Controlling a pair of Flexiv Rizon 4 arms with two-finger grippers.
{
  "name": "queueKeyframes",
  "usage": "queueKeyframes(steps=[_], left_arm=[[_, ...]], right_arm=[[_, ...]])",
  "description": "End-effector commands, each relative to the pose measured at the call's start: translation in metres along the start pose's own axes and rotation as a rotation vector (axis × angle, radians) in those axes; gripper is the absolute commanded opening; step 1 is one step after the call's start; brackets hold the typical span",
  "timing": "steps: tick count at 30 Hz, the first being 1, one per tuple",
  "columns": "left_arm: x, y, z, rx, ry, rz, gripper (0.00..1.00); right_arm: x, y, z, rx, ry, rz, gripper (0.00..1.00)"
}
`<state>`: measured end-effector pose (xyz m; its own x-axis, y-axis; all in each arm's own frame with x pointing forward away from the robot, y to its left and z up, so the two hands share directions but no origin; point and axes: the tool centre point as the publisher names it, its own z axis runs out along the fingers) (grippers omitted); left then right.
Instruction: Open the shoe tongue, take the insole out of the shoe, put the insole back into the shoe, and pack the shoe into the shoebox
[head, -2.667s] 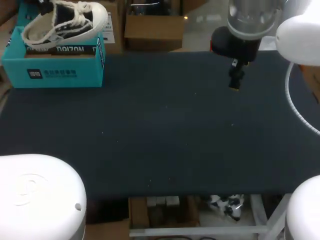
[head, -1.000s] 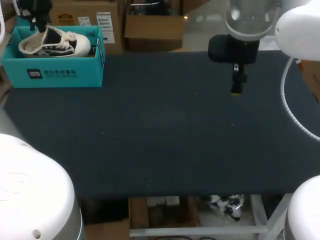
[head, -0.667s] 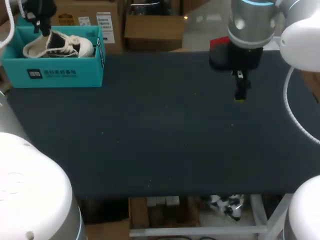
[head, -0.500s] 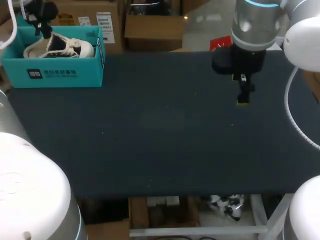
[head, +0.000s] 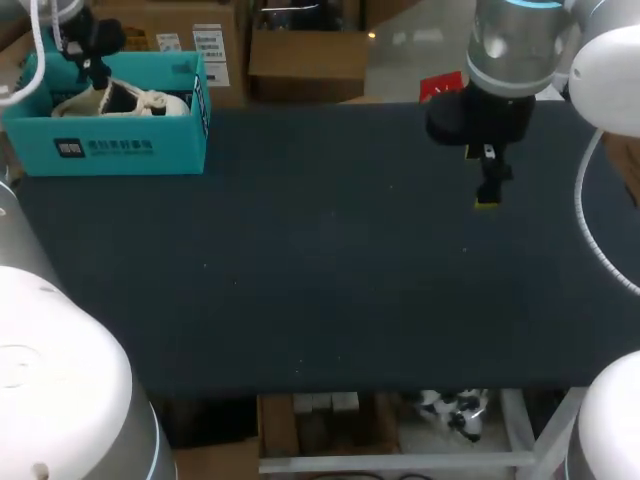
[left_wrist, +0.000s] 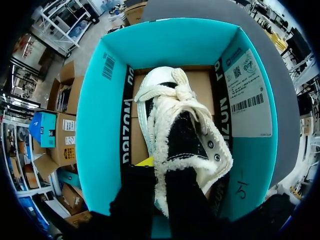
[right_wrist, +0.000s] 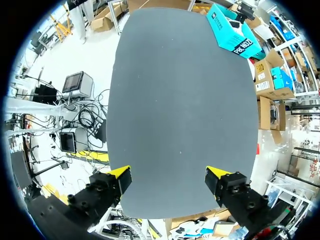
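The last step of the task is in hand: packing the shoe (left_wrist: 182, 135) into the shoebox (head: 110, 145). The shoe lies inside the shoebox, on its cardboard floor, with the toe toward the right end wall of the shoebox and the heel under the left gripper (left_wrist: 165, 180). In the head view the heel seems a little higher than the toe, so I judge that the shoe is not yet fully down. The left gripper is closed narrowly on the side edge of the shoe's opening. One finger is inside the opening and the other is outside, where only one yellow tip (left_wrist: 145, 161) shows. The inside of the shoe is dark, so I cannot tell if the insole is there.

The right gripper (right_wrist: 167, 175) hangs above the table (head: 330, 270), well apart from the shoebox. Its jaws stand wide and nothing is between them.

The next move probably calls for lowering the heel until the shoe rests flat between the walls of the shoebox. Then the left gripper must let go and rise straight up, clear of the laces and the walls.
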<state>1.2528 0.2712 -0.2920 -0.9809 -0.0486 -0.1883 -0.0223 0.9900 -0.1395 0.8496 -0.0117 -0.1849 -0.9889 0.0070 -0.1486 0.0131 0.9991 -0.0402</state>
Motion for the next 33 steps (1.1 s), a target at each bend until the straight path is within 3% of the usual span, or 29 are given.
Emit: queueKeyframes(steps=[1, 2, 3, 8, 18, 27, 33], left_arm=[[-0.017, 0.001, 0.015, -0.006, 0.201, -0.023, 0.34], [-0.017, 0.001, 0.015, -0.006, 0.202, -0.026, 0.95], [-0.017, 0.001, 0.016, 0.000, 0.206, -0.029, 1.00], [-0.016, 0.000, 0.002, 0.024, 0.179, -0.050, 1.00], [0.003, -0.021, -0.065, 0.115, 0.096, -0.068, 1.00], [0.058, -0.061, -0.102, 0.050, 0.016, -0.097, 1.00], [0.083, -0.075, -0.121, -0.001, -0.050, -0.130, 1.00]], right_arm=[[0.000, 0.000, 0.000, -0.002, 0.001, 0.000, 1.00], [0.000, 0.000, 0.000, -0.002, 0.001, 0.000, 1.00], [0.000, 0.000, 0.000, -0.002, 0.001, 0.000, 1.00], [0.000, 0.000, 0.000, -0.002, 0.001, 0.000, 1.00], [0.000, 0.000, 0.000, -0.002, 0.001, 0.000, 1.00], [0.000, 0.000, 0.000, -0.002, 0.001, 0.000, 1.00], [0.000, 0.000, 0.000, -0.002, 0.001, 0.000, 1.00]])
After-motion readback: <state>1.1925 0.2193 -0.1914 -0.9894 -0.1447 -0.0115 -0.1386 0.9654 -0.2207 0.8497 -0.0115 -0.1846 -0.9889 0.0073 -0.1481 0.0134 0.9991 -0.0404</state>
